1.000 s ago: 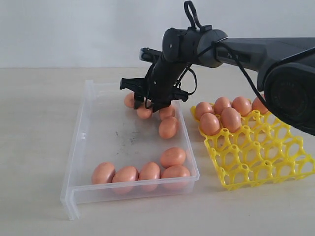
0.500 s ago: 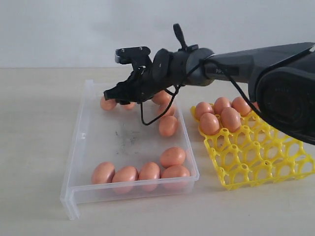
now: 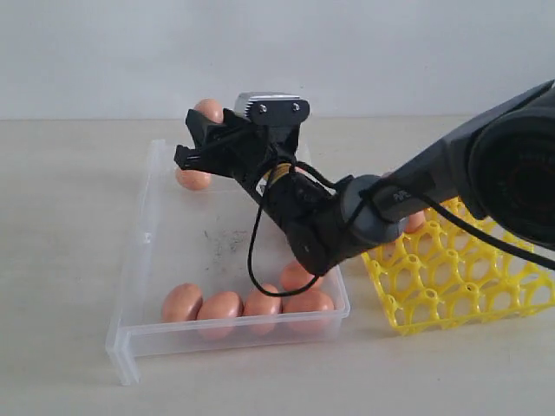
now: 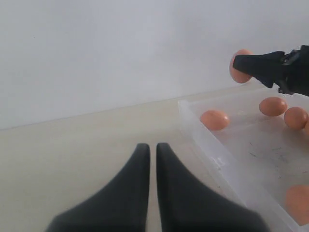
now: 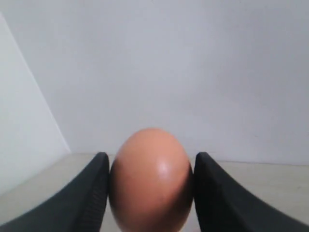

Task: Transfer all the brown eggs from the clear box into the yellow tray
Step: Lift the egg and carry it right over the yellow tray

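The right pincer (image 5: 150,166) clamps a single brown egg (image 5: 150,180) between its two dark fingers, holding it in the air over the far end of the clear box (image 3: 143,234). Beneath it, one lone egg (image 3: 192,179) lies by the box's far wall, while a row of four eggs (image 3: 243,305) lines the near wall, a fifth just behind them. The yellow tray (image 3: 451,277) sits just right of the box on the table (image 3: 69,260), partly hidden by the arm (image 3: 347,221). The left pincer (image 4: 150,150), jaws pressed together and empty, hangs over bare table near the box.
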Controlling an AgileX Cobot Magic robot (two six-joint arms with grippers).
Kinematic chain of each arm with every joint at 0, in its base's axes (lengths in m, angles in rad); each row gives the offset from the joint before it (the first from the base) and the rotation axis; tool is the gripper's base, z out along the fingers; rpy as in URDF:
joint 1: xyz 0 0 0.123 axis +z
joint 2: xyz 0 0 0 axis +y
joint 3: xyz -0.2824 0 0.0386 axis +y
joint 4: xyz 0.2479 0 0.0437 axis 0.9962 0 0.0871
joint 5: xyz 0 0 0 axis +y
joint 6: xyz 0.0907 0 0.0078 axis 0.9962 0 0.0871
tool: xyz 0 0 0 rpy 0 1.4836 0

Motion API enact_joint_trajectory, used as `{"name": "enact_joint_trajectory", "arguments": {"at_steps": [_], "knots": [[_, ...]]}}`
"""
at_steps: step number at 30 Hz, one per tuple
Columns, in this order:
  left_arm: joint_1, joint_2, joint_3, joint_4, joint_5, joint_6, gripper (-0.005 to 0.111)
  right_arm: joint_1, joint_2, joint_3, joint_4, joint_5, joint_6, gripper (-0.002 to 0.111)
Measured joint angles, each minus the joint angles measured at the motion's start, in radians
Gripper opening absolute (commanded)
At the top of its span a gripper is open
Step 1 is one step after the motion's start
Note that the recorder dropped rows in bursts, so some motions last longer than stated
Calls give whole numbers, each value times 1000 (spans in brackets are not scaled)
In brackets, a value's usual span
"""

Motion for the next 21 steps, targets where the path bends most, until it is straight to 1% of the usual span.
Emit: {"name": "enact_joint_trajectory", "arguments": {"at_steps": [2,5,12,16,21], "knots": [[0,0,0,0,0,0,4,0,-10,52,-35,-50,61,0],[0,0,0,0,0,0,4,-6,-47,144,-57,-73,73,0],[0,0,0,0,0,0,4,-20,-243,398,-67,-84,-61,0],[0,0,0,0,0,0,4,-70,-397,582,-34,-94,-126,0],[0,0,0,0,0,0,4,-180,-517,828,81,-95,-141,0]]}}
